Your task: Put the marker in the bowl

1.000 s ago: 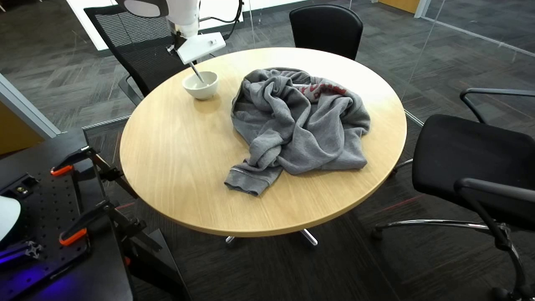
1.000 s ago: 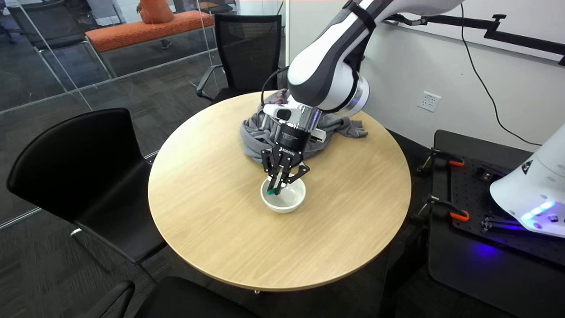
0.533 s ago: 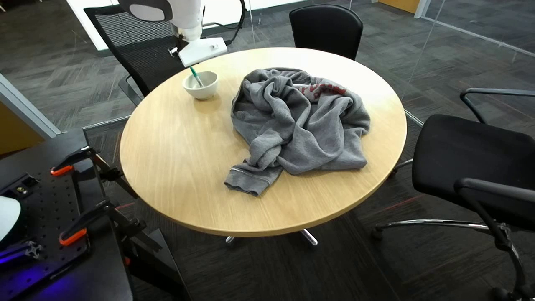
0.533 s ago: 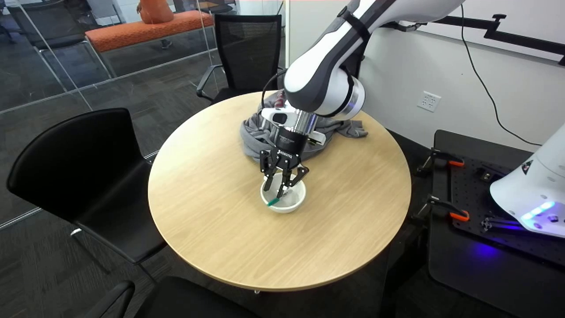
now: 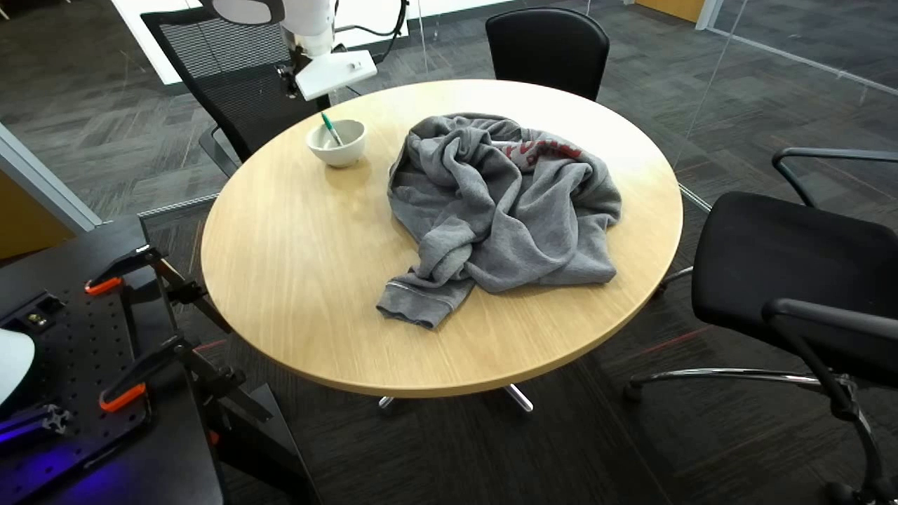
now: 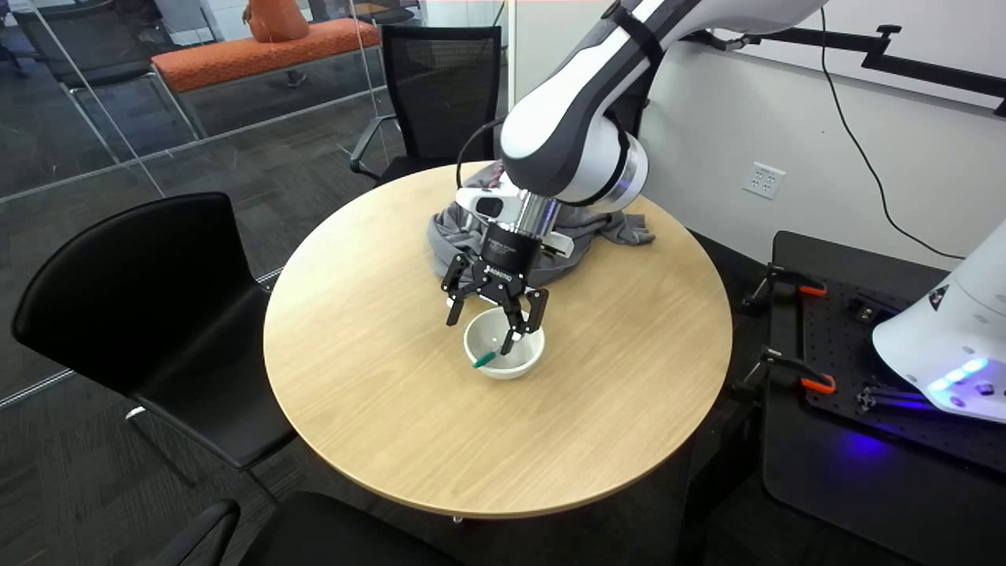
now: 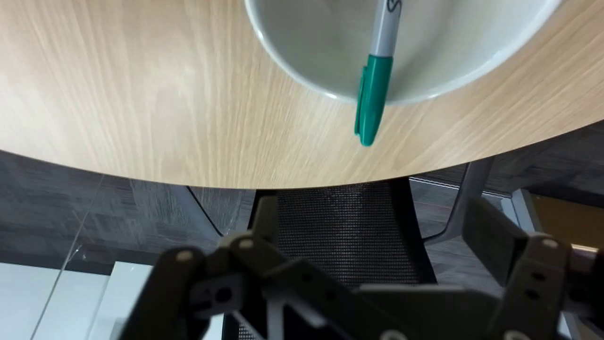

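Observation:
The marker, grey-white with a green cap, leans inside the white bowl; in the wrist view its capped end sticks out past the rim. In both exterior views the marker rests tilted in the bowl, cap upward. My gripper hangs just above the bowl with its jaws spread wide, one finger in front of the bowl and the other to its side. Nothing sits between the fingertips in the wrist view, where the gripper is apart from the marker.
A crumpled grey sweatshirt covers much of the round wooden table. Close to the bowl, a black mesh chair stands beyond the table edge. More black chairs surround the table.
A second ago the gripper was shut on the marker over the bowl. Its jaws have since opened wide, the marker has come to lean in the bowl, and the gripper has lifted slightly.

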`<act>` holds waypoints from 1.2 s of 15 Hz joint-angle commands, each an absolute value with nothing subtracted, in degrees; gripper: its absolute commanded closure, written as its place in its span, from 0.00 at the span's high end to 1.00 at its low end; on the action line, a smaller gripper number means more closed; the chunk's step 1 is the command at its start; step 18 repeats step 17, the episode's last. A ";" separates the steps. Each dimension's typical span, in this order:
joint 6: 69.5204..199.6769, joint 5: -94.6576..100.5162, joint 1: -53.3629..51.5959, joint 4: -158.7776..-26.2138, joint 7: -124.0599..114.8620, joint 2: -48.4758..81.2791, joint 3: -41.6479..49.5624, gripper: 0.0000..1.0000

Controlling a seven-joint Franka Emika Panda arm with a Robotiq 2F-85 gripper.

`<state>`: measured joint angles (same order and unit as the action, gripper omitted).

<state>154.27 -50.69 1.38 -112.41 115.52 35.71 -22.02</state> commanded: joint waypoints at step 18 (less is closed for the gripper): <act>153.49 -61.00 -3.56 -122.59 117.15 12.92 -20.73 1.00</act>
